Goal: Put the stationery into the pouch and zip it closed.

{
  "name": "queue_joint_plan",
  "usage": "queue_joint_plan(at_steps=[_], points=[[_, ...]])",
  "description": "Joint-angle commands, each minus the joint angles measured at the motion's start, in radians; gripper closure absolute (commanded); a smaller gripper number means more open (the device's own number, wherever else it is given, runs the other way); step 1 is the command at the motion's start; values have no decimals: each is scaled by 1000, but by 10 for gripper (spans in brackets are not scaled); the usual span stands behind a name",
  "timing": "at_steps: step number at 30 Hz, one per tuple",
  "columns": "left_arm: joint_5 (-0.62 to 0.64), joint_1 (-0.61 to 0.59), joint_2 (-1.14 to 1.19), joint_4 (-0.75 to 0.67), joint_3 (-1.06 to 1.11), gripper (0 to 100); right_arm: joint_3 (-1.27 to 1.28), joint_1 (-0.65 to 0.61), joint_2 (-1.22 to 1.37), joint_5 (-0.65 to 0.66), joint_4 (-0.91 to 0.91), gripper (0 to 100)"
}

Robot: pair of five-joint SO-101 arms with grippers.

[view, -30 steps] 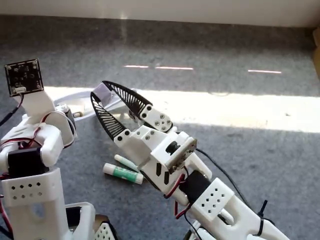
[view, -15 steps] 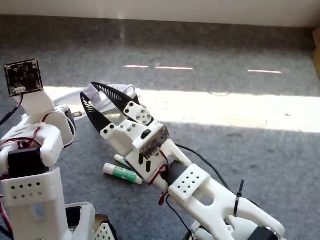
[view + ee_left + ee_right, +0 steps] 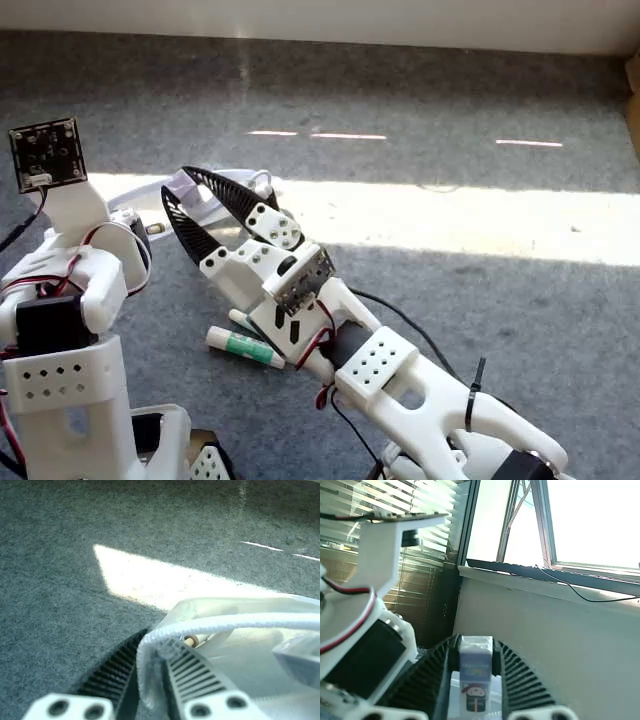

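Note:
A clear pouch [image 3: 122, 187] with a white zip edge lies on the grey carpet in a sunlit strip. My left gripper [image 3: 152, 647] is shut on the pouch's [image 3: 250, 650] white edge at one end. My right gripper [image 3: 178, 188] hangs just over the pouch, next to the left arm, and is shut on a small white and blue eraser [image 3: 187, 181]. In the right wrist view the eraser [image 3: 476, 677] stands upright between the black fingers [image 3: 445, 665]. A green and white glue stick [image 3: 244, 346] and a thinner pen-like piece [image 3: 243, 321] lie on the carpet under the right arm.
The left arm's white body [image 3: 65, 300] stands at the left edge, close to the right gripper. Open carpet [image 3: 480, 200] stretches to the right and behind. A pale wall [image 3: 400, 20] runs along the far edge.
My right arm swung left and lower with the eraser, ending over the pouch beside the left arm. Over the last half second it barely shifted. The left arm stayed still.

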Motion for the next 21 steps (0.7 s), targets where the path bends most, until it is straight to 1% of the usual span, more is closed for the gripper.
queue_joint_plan(at_steps=[1,6,10,14,21], points=[[3,-16,13,-5,12,993,-5,13,-5,11,-16,866],[2,-16,13,-11,25,993,-13,13,-7,9,70,861],[2,-16,13,-11,25,993,-13,13,-12,9,76,861],[2,-16,13,-11,25,993,-5,13,-114,9,107,861],[2,-16,13,-11,25,993,-48,12,-384,5,490,861]])
